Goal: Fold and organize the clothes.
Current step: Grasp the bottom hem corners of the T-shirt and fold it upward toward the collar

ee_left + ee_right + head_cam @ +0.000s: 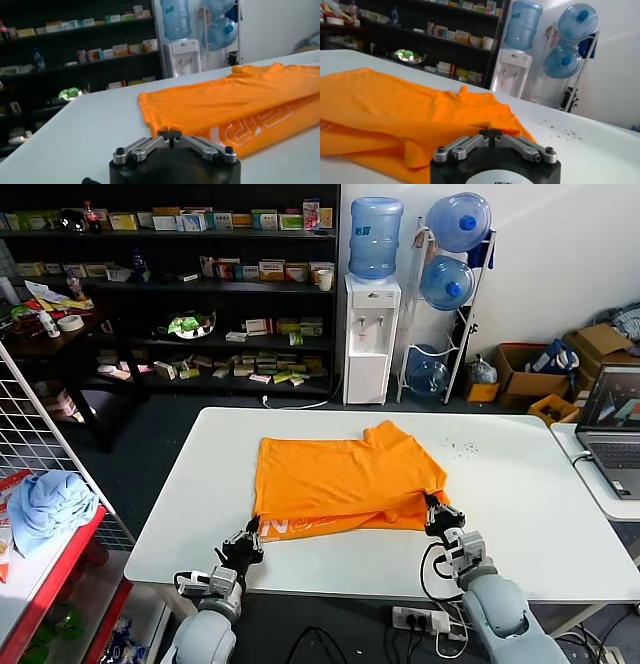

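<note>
A light blue cloth bundle (50, 502) lies on a red-edged rack off to the left, well apart from everything else. The left claw (252, 536) sits at the near left corner of the orange T-shirt (345, 479), right at the cloth's edge; it is pinching the fabric. The shirt lies folded over on the middle of the white surface (520, 484), white lettering peeking out along its near edge. The right claw (437, 512) sits at the near right corner, likewise pinching the fabric. A laptop (612, 424) stands far right.
</note>
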